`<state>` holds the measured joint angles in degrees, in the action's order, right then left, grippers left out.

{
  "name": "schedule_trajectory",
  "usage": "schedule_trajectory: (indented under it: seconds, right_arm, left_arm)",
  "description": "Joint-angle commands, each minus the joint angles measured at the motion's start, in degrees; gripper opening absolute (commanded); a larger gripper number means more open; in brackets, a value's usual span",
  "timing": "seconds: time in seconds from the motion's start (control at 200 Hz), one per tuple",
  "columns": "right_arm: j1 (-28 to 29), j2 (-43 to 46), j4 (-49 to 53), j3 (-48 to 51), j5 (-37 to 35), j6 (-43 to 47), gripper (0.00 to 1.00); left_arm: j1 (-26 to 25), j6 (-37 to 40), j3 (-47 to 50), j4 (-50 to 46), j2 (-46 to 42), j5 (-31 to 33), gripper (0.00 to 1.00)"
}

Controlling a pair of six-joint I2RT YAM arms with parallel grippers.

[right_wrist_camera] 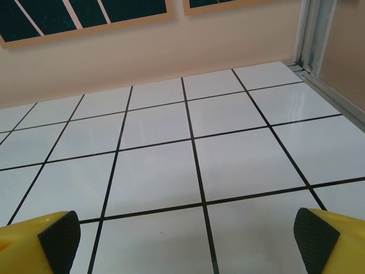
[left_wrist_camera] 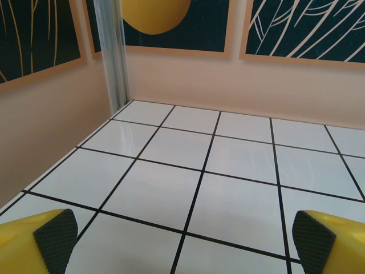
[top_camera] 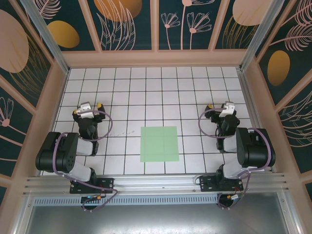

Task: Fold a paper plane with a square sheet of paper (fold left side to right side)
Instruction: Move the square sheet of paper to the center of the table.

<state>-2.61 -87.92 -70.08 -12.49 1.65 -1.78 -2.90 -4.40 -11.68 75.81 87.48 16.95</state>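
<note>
Starting left-over-right fold: slide under left edge of square sheet of paper (top_camera: 159, 144), pin right edge, match edges before creasing. Sheet flat on desk (top_camera: 126, 83), just beyond front rail (top_camera: 156, 181), midway between arms. Left fingers (left_wrist_camera: 55, 237) wide, empty, over bare tiles well left of sheet; right fingers (right_wrist_camera: 57, 237) wide, empty, well right. Only bare tiles between. Patterned walls (top_camera: 156, 58) farther back, likely no hindrance.

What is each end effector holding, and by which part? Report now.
Nothing. The left end effector and right end effector are both open and empty; the paper lies flat between them, untouched.
</note>
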Motion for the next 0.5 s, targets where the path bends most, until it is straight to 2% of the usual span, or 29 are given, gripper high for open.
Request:
schedule_trajectory:
  seconds: [0.0,0.15,0.26,0.325,0.37,0.495]
  right_arm:
    - [-0.55,-0.28,-1.06,-1.0,1.69,0.26,0.99]
    - [-0.49,0.57,0.05,-1.16,-0.42,-0.58,0.99]
    - [-0.42,5.35,8.65,-3.63,-0.64,-0.5,0.99]
    - [0.03,9.47,15.65,-5.6,-1.93,-1.24,0.99]
    - [0.61,12.02,20.34,-6.89,-3.67,-2.55,0.99]
    - [4.31,16.67,33.9,-11.61,-6.78,-5.87,0.99]
  left_arm:
    - [0.35,-1.44,0.61,2.26,-0.38,1.44,0.99]
    - [0.35,-1.4,2.25,3.18,-2.83,1.18,0.98]
    - [0.35,-0.23,1.81,-0.74,-6.8,-1.11,0.98]
    - [0.29,-0.21,0.62,-6.27,-10.97,-1.27,0.98]
    - [0.3,-0.9,-1.55,-13.38,-14.04,-1.04,0.98]
    - [0.04,-9.43,-7.83,-29.49,-19.79,-3.58,0.98]
